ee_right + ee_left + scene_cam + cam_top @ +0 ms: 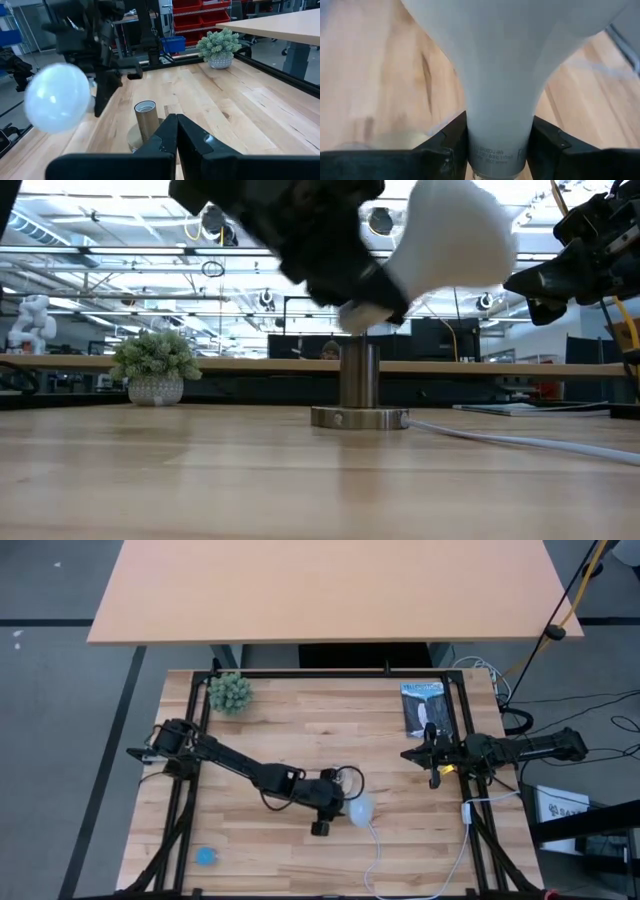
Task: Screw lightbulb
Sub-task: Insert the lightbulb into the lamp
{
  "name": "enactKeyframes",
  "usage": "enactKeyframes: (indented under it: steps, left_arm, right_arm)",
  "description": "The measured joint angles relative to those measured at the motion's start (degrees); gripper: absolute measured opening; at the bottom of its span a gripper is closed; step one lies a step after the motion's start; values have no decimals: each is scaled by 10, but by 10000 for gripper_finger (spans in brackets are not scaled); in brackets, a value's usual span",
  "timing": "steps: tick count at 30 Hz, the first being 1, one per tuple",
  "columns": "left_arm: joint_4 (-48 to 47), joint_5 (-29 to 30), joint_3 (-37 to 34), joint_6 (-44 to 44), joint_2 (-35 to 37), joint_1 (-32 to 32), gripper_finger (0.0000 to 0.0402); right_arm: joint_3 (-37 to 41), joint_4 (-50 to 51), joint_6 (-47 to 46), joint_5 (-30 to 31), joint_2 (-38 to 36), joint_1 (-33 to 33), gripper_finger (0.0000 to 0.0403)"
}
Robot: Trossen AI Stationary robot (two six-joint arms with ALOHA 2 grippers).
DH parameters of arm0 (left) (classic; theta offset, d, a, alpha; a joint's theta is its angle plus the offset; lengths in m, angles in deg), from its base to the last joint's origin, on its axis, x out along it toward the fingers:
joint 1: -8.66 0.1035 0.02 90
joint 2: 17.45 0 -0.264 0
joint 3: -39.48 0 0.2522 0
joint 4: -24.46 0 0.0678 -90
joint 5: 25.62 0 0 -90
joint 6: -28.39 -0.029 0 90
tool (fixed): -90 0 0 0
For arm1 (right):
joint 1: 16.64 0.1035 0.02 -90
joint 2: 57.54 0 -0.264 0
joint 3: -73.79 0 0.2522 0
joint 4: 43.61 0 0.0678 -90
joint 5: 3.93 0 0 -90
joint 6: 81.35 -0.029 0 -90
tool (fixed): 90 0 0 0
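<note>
1. My left claw (338, 812) is clamped on the narrow neck of the lightbulb (359, 809); the left wrist view shows a dark finger (447, 150) pressed to each side of the neck; the arm reaches across from the left edge toward the middle of the surface (300, 720).
2. My right claw (432, 755) hovers well apart, on the right side of the surface, its fingers (165, 137) pinched together with nothing between them.
3. The lightbulb is off the surface and tilted; in the low view its frosted globe (450, 240) leans up and to the right while its base end points down at the socket (360, 375); I cannot tell whether the base touches the socket's mouth.
4. The socket stands upright on a round metal foot; in the right wrist view its open top (145, 106) is uncovered and the bulb sits beside it, not over it; a thin white cord (372, 840) runs from it toward the near edge.
5. A dark booklet (425, 708) lies flat near the far right corner.
6. A small potted plant (230, 692) stands at the far left.
7. A small blue disc (206, 856) lies near the front left corner.
</note>
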Motion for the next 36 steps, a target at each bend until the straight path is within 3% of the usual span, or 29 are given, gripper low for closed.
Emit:
enactKeyframes:
  steps: [6, 13, 19, 24, 27, 30, 36]
  left_arm:
    - [137, 17, 0, -15, 0, 35, 153]
    - [176, 17, -31, -8, 6, 69, 152]
    - [252, 33, -165, 9, 104, 107, 152]
    - [483, 58, -328, 20, 191, 158, 152]
    - [604, 60, -398, 49, 190, 187, 152]
    - [667, 43, -422, 84, 169, 193, 153]
    - [748, 42, -373, 100, 84, 160, 154]
  right_arm:
    - [0, 0, 0, 0, 0, 0, 0]
    - [0, 0, 0, 0, 0, 0, 0]
    - [0, 0, 0, 0, 0, 0, 0]
    - [0, 0, 0, 0, 0, 0, 0]
    - [0, 0, 0, 0, 0, 0, 0]
    - [0, 0, 0, 0, 1, 0, 0]
    - [0, -1, 0, 0, 2, 0, 0]
